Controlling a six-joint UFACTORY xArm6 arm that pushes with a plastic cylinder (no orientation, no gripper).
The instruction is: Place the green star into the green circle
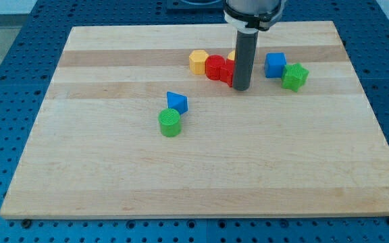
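The green star (294,76) lies near the view's top right, touching the lower right of a blue cube (275,65). The green circle (170,123), a short cylinder, stands left of centre, touching a blue triangle block (177,102) just above it. My tip (241,88) rests on the board, about 80 pixels to the left of the green star and right against a red block (229,71). The rod hides part of the red block and most of a yellow block (232,56) behind it.
A yellow hexagon-like block (198,61) and a red round block (215,67) sit in a row left of my tip. The wooden board (113,175) lies on a blue perforated table (5,40).
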